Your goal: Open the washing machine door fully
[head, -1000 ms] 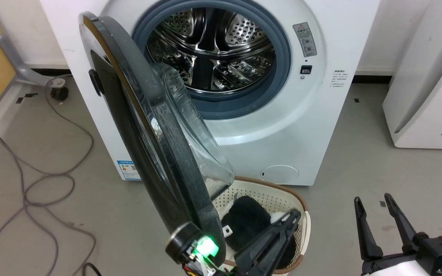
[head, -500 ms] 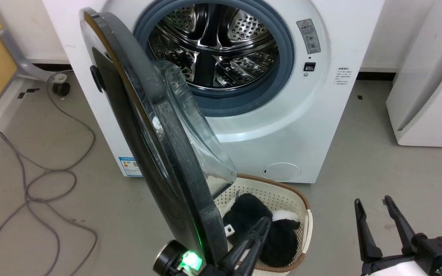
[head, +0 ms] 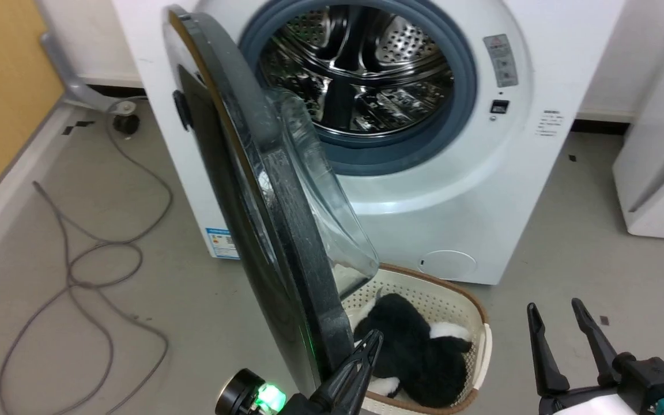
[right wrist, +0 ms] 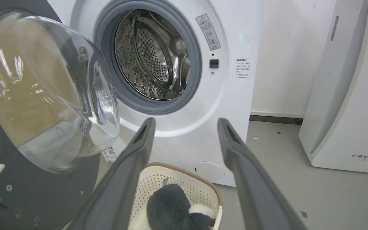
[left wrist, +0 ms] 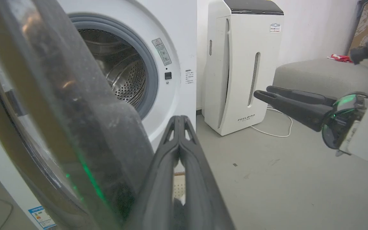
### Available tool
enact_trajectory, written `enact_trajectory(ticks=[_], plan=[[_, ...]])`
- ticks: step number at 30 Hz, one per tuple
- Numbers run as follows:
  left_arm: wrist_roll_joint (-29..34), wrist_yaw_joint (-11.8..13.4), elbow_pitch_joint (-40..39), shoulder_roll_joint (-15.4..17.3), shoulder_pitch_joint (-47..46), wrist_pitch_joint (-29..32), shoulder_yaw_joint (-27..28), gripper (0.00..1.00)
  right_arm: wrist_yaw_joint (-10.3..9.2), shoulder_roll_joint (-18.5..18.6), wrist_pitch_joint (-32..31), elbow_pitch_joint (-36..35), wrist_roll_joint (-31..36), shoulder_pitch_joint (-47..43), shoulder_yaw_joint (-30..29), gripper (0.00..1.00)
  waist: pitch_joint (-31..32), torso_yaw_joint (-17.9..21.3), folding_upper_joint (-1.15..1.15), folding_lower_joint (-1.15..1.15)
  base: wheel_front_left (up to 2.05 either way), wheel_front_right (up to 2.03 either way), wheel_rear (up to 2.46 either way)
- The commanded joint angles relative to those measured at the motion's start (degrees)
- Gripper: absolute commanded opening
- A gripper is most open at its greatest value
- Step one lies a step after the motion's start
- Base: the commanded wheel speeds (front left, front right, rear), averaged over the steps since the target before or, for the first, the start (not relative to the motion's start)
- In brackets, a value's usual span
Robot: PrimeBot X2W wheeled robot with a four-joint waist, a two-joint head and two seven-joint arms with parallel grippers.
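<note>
Head view: we record one door, swung out roughly edge-on to us, hinged at the left of one washer, its glass bowl facing the drum. One basket holding one black-and-white plush sits on the grey floor. One cable lies left and one white appliance stands right. Left gripper, fingers pressed together on nothing, lies beside the door's lower rim. Right gripper hangs well apart, fingers spread, empty.
</note>
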State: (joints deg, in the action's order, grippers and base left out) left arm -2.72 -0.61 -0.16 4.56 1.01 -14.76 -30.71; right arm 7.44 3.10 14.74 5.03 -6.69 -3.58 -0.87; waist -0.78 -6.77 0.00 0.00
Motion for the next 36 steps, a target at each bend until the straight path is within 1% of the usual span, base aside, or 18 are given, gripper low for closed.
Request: enact_trajectory(ticks=[1, 8, 9, 13, 14, 23, 24, 29, 36], plan=[[-0.3, 0.4, 0.5, 0.6, 0.8, -0.2, 0.8, 0.0, 0.05, -0.2, 0.3, 0.3, -0.6, -0.3, 0.5, 1.0, 0.1, -1.1, 0.0, 0.0, 0.0, 0.0, 0.0], [-0.7, 1.0, 0.8, 1.0, 2.6, -0.2, 1.4, 0.0, 0.05, -0.2, 0.3, 0.9, -1.3, -0.8, 1.0, 1.0, 0.2, -4.4, 0.0, 0.0, 0.0, 0.0, 0.0], [-0.7, 1.0, 0.8, 1.0, 2.6, -0.2, 1.4, 0.0, 0.05, -0.2, 0.3, 0.9, -1.3, -0.8, 1.0, 1.0, 0.2, -4.4, 0.0, 0.0, 0.0, 0.0, 0.0], [-0.8, 1.5, 0.5, 1.3, 3.3, -0.2, 2.3, 0.0, 0.05, -0.2, 0.3, 1.1, -1.4, -0.7, 1.4, 1.0, -0.1, -6.7, 0.0, 0.0, 0.0, 0.0, 0.0], [-0.9, 1.8, 0.3, 1.5, 3.4, -0.2, 2.8, 0.0, 0.05, -0.2, 0.3, 1.3, -1.3, -0.7, 1.6, 1.0, -0.3, -8.0, 0.0, 0.0, 0.0, 0.0, 0.0], [-1.3, 3.2, -0.5, 2.4, 3.6, -0.2, 5.9, 0.0, 0.05, -0.2, 0.3, 1.5, -1.0, -0.3, 1.3, 1.0, -2.1, -14.0, 0.0, 0.0, 0.0, 0.0, 0.0], [-1.3, 3.2, -0.5, 2.4, 3.6, -0.2, 5.9, 0.0, 0.05, -0.2, 0.3, 1.5, -1.0, -0.3, 1.3, 1.0, -2.1, -14.0, 0.0, 0.0, 0.0, 0.0, 0.0], [-1.7, 4.5, -1.1, 2.8, 3.2, -0.2, 9.0, 0.0, 0.05, -0.2, 0.3, 1.4, -0.2, 0.7, 1.6, 1.0, -3.7, -16.6, 0.0, 0.0, 0.0, 0.0, 0.0], [-2.8, 6.8, -1.9, 3.4, 3.4, -0.2, 14.6, 0.0, 0.05, -0.2, 0.3, 1.4, 0.8, 2.7, 2.2, 1.0, -5.9, -18.2, 0.0, 0.0, 0.0, 0.0, 0.0]])
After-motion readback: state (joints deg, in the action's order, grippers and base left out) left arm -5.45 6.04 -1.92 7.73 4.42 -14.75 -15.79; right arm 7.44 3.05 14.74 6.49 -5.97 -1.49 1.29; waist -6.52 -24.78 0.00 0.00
